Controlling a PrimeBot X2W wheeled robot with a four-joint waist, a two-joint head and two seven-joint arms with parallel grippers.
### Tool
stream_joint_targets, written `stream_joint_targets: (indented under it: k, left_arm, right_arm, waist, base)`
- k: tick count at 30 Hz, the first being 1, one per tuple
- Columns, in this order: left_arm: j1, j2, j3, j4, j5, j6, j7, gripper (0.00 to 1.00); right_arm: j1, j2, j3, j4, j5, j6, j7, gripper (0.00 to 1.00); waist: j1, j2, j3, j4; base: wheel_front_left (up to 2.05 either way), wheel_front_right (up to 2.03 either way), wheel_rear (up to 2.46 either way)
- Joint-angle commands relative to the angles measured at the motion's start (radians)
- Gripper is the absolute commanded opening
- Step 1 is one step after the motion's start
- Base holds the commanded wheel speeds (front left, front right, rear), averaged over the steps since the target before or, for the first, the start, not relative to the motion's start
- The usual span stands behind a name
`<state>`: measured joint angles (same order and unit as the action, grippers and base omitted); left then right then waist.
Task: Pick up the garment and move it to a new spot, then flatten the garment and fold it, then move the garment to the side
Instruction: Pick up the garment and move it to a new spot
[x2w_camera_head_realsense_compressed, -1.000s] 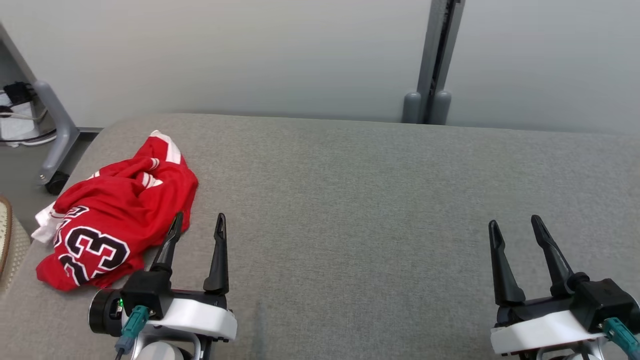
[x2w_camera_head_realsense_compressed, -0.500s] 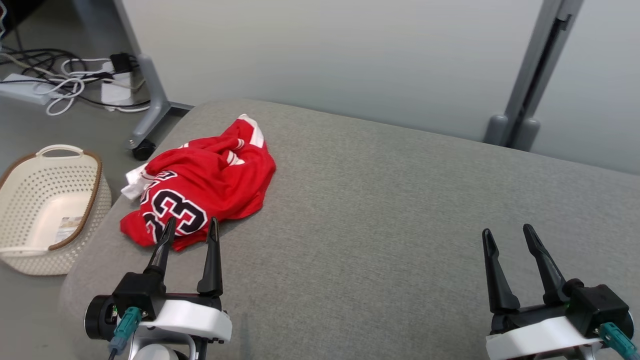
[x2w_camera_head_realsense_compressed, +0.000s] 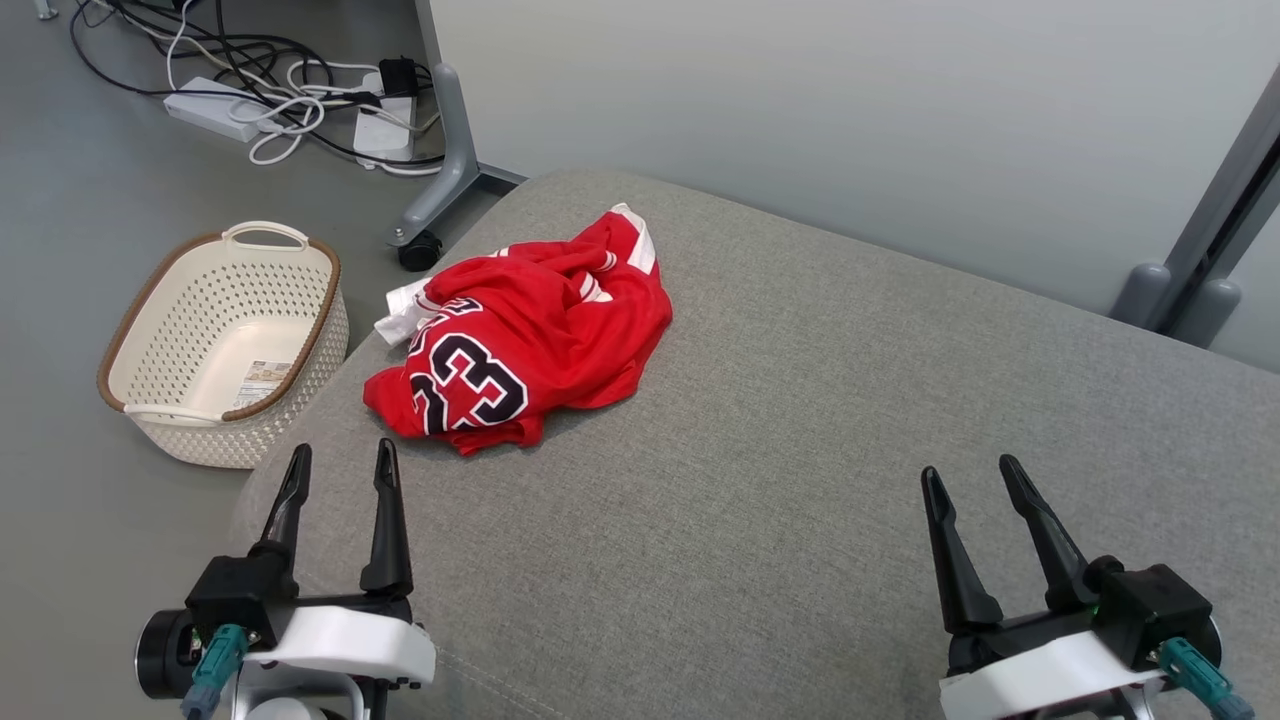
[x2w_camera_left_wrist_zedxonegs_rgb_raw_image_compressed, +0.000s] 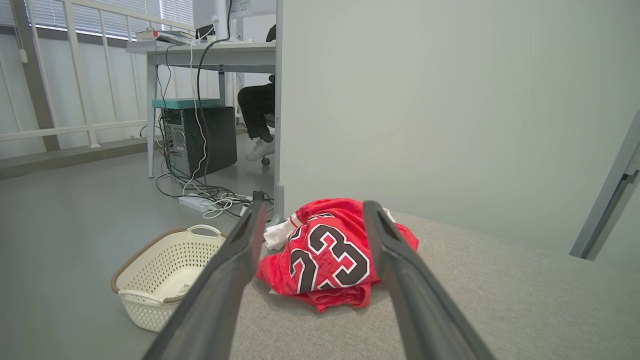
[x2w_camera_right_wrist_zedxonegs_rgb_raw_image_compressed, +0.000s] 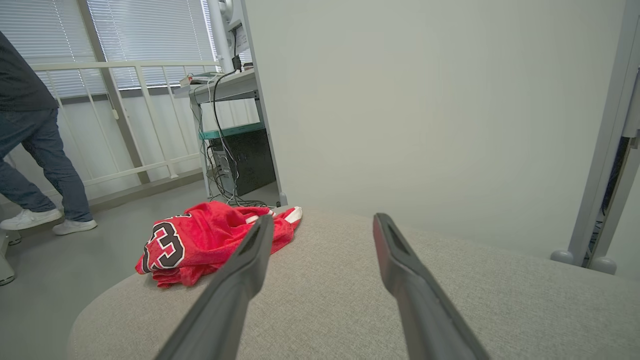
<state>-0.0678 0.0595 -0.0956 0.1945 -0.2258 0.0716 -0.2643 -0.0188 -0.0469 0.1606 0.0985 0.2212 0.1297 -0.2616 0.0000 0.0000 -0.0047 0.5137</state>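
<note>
The head camera has swung left, so the crumpled red garment (x2w_camera_head_realsense_compressed: 525, 345) now lies nearer mid-view on the bench's (x2w_camera_head_realsense_compressed: 780, 450) far-left corner above the basket (x2w_camera_head_realsense_compressed: 250, 440), with left gripper (x2w_camera_head_realsense_compressed: 342, 450) and right gripper (x2w_camera_head_realsense_compressed: 970, 468) short of it, jaws released and empty, pickup not yet begun.

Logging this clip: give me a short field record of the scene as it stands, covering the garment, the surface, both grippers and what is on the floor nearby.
garment: red jersey, number 23, crumpled in a heap, not yet flattened or folded
surface: grey padded surface; jersey lies near its far left corner
left gripper: open, empty, apart from the jersey
right gripper: open, empty, well away from the jersey
floor: white basket beside the surface's left edge; power strip with cables beyond
task stage: pickup not begun
</note>
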Motion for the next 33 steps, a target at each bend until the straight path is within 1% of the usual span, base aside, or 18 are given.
stream_joint_targets:
  k: [1, 6, 9, 11, 16, 19, 20, 22, 24, 26, 30, 33]
  left_arm:
    - [0.004, 0.005, 0.005, -0.007, -0.007, 0.006, 0.000, 1.00]
    - [-0.001, 0.006, 0.014, -0.024, -0.023, 0.006, 0.000, 1.00]
    - [-0.026, 0.017, 0.013, -0.039, -0.036, -0.010, 0.022, 1.00]
    - [-0.048, 0.025, 0.012, -0.046, -0.054, -0.027, 0.066, 1.00]
    - [-0.167, 0.080, 0.023, -0.049, -0.093, -0.064, 0.224, 1.00]
    - [-0.266, 0.115, 0.048, -0.013, -0.137, -0.072, 0.341, 1.00]
    - [-0.299, 0.111, 0.061, 0.008, -0.172, -0.079, 0.388, 1.00]
    - [-0.371, 0.148, 0.058, 0.051, -0.173, -0.087, 0.472, 1.00]
    - [-0.436, 0.155, 0.062, 0.106, -0.214, -0.096, 0.559, 1.00]
    - [-0.508, 0.183, 0.067, 0.168, -0.229, -0.100, 0.632, 1.00]
    - [-0.628, 0.216, 0.066, 0.313, -0.270, -0.126, 0.767, 1.00]
    - [-0.711, 0.242, 0.076, 0.407, -0.304, -0.144, 0.836, 1.00]
  right_arm:
    - [-0.008, -0.007, 0.000, 0.002, 0.003, 0.002, -0.005, 1.00]
    - [-0.016, -0.006, 0.010, 0.011, 0.004, 0.002, -0.005, 1.00]
    - [-0.009, -0.006, 0.009, 0.011, 0.006, 0.002, -0.005, 1.00]
    - [0.001, -0.006, 0.002, 0.006, 0.005, 0.002, -0.005, 1.00]
    - [-0.001, -0.009, 0.007, -0.008, -0.005, 0.002, -0.004, 1.00]
    - [-0.016, -0.010, 0.011, -0.018, -0.013, 0.002, 0.001, 1.00]
    - [-0.021, -0.011, 0.014, -0.023, -0.013, 0.002, 0.002, 1.00]
    - [-0.031, -0.018, 0.018, -0.032, -0.024, 0.002, 0.006, 1.00]
    - [-0.047, -0.020, 0.027, -0.045, -0.028, 0.002, 0.015, 1.00]
    - [-0.065, -0.025, 0.029, -0.054, -0.030, 0.002, 0.024, 1.00]
    - [-0.101, -0.032, 0.035, -0.071, -0.038, 0.002, 0.031, 1.00]
    - [-0.129, -0.038, 0.041, -0.076, -0.046, 0.002, 0.034, 1.00]
  waist:
    - [0.0000, 0.0000, 0.004, 0.002]
    - [0.0000, 0.0000, 0.007, 0.002]
    - [0.0000, 0.0000, 0.006, -0.001]
    - [0.0000, 0.0000, 0.006, -0.005]
    - [0.0000, 0.0000, 0.037, -0.040]
    - [0.0000, 0.0000, 0.064, -0.069]
    - [0.0000, 0.0000, 0.074, -0.081]
    - [0.0000, 0.0000, 0.095, -0.102]
    - [0.0000, 0.0000, 0.121, -0.124]
    - [0.0000, 0.0000, 0.148, -0.147]
    - [0.0000, 0.0000, 0.206, -0.196]
    - [0.0000, 0.0000, 0.247, -0.235]
  base:
    - [0.00, 0.00, 0.00]
    - [0.00, 0.00, 0.00]
    - [0.00, 0.00, 0.00]
    - [0.00, 0.00, 0.00]
    - [0.00, 0.00, 0.00]
    - [0.00, 0.00, 0.00]
    - [0.00, 0.00, 0.00]
    - [0.00, 0.00, 0.00]
    - [0.00, 0.00, 0.00]
    - [0.00, 0.00, 0.00]
    - [0.00, 0.00, 0.00]
    - [0.00, 0.00, 0.00]
